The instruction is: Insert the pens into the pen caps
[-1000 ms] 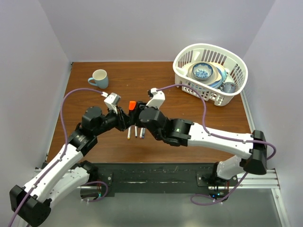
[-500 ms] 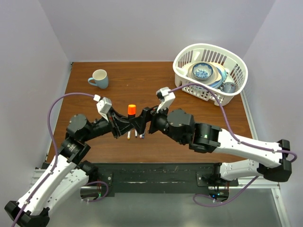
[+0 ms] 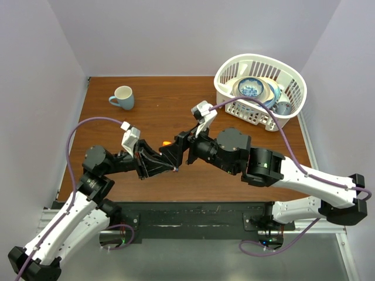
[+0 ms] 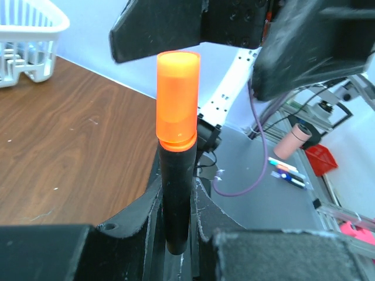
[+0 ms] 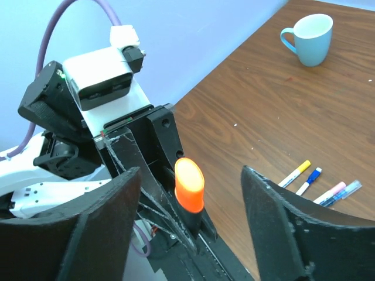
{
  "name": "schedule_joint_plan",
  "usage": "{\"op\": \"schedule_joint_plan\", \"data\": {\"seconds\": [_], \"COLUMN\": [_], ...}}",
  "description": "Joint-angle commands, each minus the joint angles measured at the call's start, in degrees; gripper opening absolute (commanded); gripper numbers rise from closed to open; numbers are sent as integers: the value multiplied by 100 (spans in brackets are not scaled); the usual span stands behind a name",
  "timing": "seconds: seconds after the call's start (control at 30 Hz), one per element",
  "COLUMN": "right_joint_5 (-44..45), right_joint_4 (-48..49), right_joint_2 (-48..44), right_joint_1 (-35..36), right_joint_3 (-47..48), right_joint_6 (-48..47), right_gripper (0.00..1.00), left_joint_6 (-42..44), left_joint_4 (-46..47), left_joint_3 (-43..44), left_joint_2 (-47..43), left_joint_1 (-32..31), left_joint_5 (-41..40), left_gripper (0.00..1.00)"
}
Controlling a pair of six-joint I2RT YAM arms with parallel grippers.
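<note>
My left gripper [image 3: 166, 157] [image 4: 177, 199] is shut on a black pen [image 4: 176, 193] that has an orange cap [image 4: 177, 96] [image 3: 167, 143] on its end. It holds the pen above the table's middle, cap pointing at my right gripper [image 3: 180, 147] [image 5: 190, 171]. The right gripper is open, its fingers [image 5: 99, 228] wide on both sides of the orange cap [image 5: 190, 184] without touching it. Several other pens lie on the table: a yellow-capped one [image 5: 295, 173], a blue-capped one [image 5: 309, 181], a pink-capped one [image 5: 329, 192] and a clear-capped one [image 5: 347, 188]. They are hidden under the grippers in the top view.
A light blue mug [image 3: 123, 97] [image 5: 309, 38] stands at the back left of the brown table [image 3: 176, 105]. A white basket [image 3: 260, 91] [image 4: 26, 41] holding bowls stands at the back right.
My left gripper has moved nearer and higher with the capped pen. My right gripper has risen and now stands open around the orange cap.
</note>
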Motion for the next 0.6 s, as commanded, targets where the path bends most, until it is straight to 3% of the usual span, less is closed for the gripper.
{"op": "schedule_joint_plan", "data": {"seconds": [0.0,0.13,0.33,0.57], "right_joint_5": [-180,-470,-575,-1014], "right_joint_4": [19,80,98,-33], "right_joint_2": [63,142,169,257], "right_joint_1": [1,1,9,9], "right_joint_3": [188,249,196,82], "right_joint_6": [-233,-383,-401,-207], "right_gripper": [66,58,42,1], "left_joint_6": [-273,-651,-687,-687], "left_joint_4": [541,1199,1227,1297], "left_joint_3": [23,-126,-118,-57], "left_joint_2": [15,111,120,217], "left_joint_1": [10,10,10,10], "left_joint_5": [478,733,857,769], "left_gripper": [0,0,0,0]}}
